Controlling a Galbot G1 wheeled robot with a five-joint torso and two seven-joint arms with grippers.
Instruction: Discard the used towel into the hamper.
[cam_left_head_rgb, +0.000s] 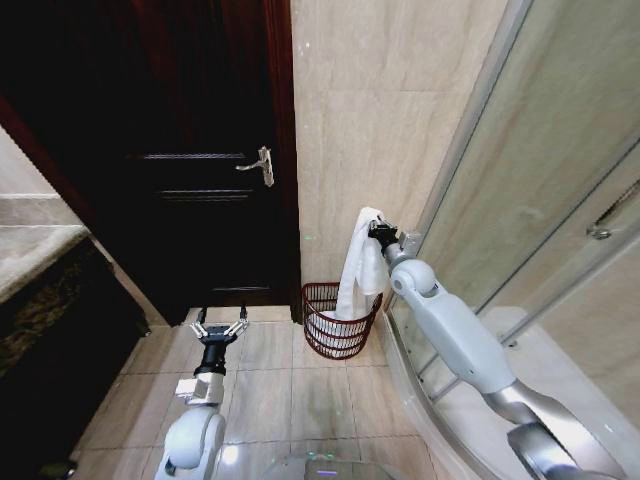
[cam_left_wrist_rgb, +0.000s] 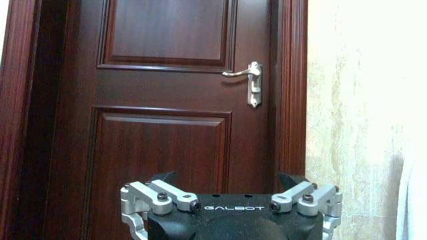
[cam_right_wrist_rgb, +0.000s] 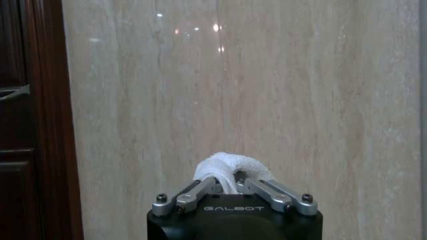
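Head view: right gripper (cam_left_head_rgb: 379, 233) raised beside the tiled wall (cam_left_head_rgb: 370, 120), clamped on the top of the white towel (cam_left_head_rgb: 358, 268); cloth draped straight down, lower end reaching into or just over the hamper (cam_left_head_rgb: 335, 335) on the floor by the door (cam_left_head_rgb: 190, 180). Left gripper (cam_left_head_rgb: 220, 327) held low over the floor tiles, fingers spread, holding nothing.

Left wrist view: left gripper (cam_left_wrist_rgb: 230, 202) parted wide, facing the door; strip of towel (cam_left_wrist_rgb: 410, 200) at the edge.

Right wrist view: fingers pinched together on a bunched fold of towel (cam_right_wrist_rgb: 230, 167).

Judged: carried and positioned; release into the hamper not yet done.
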